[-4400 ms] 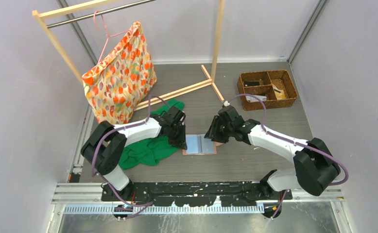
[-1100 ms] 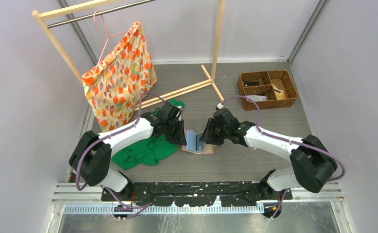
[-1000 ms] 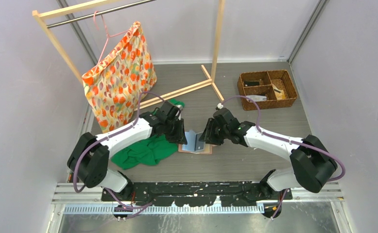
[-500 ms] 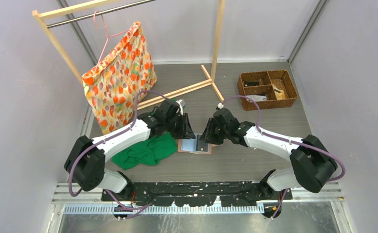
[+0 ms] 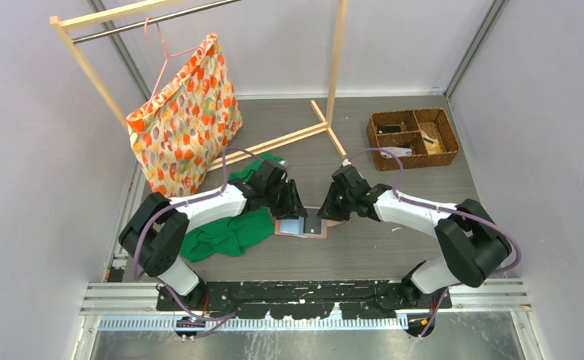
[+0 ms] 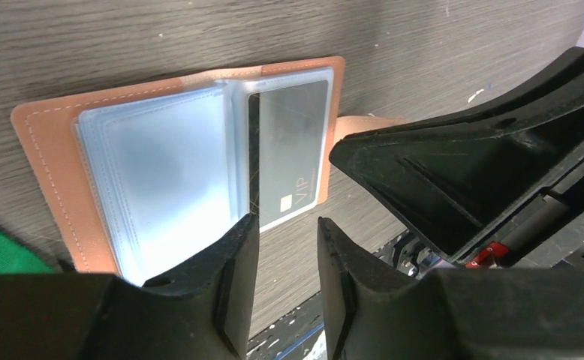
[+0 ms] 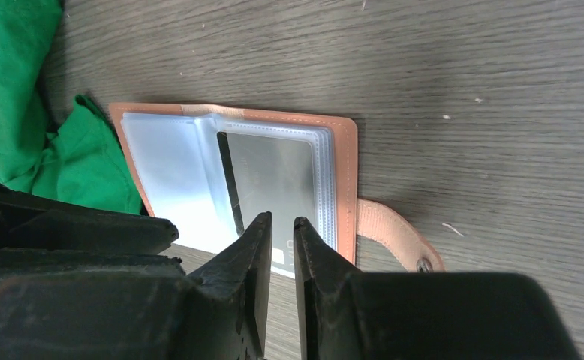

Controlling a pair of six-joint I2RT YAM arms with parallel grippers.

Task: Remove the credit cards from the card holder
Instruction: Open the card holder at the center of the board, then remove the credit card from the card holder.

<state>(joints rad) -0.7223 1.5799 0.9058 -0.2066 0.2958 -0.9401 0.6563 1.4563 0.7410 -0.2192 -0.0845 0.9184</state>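
Finding 1, position: the card holder [image 7: 347,172] lies opened flat on the counter [image 7: 462,90] between the two arms, pale clear sleeves [image 6: 161,165] facing up, its snap tab [image 7: 390,232] splayed out on the right arm's side. Its left edge is just beside the green cloth [image 7: 19,90].

Finding 2, contents: one dark grey card [image 7: 274,180] sits in the sleeve on the tab side, its edge by the fold standing out past the sleeve mouth.

Finding 3, left gripper [image 6: 287,225]: jaws narrow and empty, bare counter visible in the gap, tips just short of the card's corner.

Finding 4, right gripper [image 7: 280,221]: jaws drawn almost together above the card, to the right of its exposed edge. They do not pinch it.

Recommendation for the step in hand, drawing the card out:
- take only the exposed card edge, not the sleeve plastic with it
- pull along the sleeve's length, low and straight, so the card slides instead of lifting the whole holder
- the left jaws would best press down on the empty sleeve or cover to pin the holder
- the holder looks light, so I judge it likely to drag if left unpinned

Markings: "VIP" reads on the card beside a small pale square. No brand or other lettering is legible
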